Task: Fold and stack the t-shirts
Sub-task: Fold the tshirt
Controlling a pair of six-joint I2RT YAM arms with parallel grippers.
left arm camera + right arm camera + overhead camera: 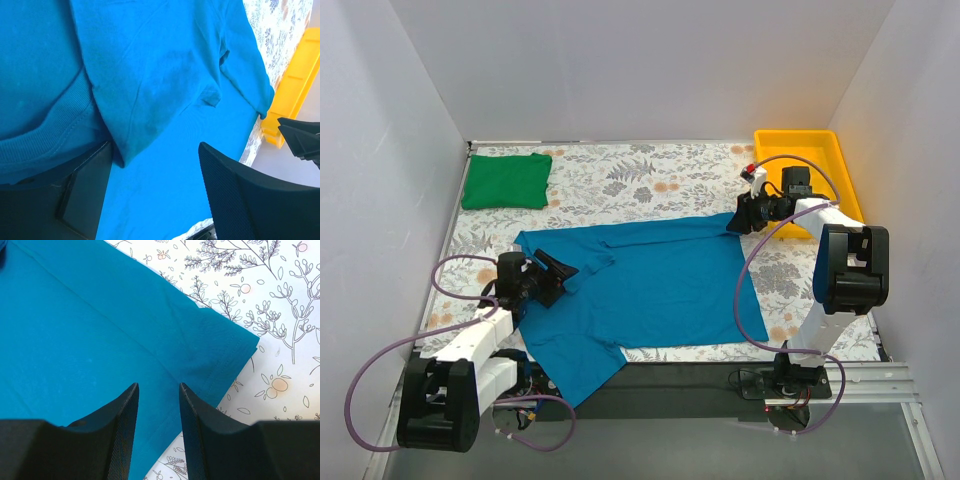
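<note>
The teal-blue t-shirt (650,290) lies spread flat mid-table, one part hanging over the near edge. The green t-shirt (507,181) sits folded at the back left. My left gripper (563,272) is at the teal shirt's left side by the collar. In the left wrist view its jaws (155,146) stand wide apart, and a fold of the shirt (150,90) rests against the left finger (85,190). My right gripper (735,222) hovers at the shirt's far right corner. There its jaws (159,385) stand apart over the flat hem corner (220,355) with nothing gripped.
A yellow plastic tray (820,150) stands at the back right, just behind the right gripper. A floral cloth (640,175) covers the table. White walls close in the left, back and right sides.
</note>
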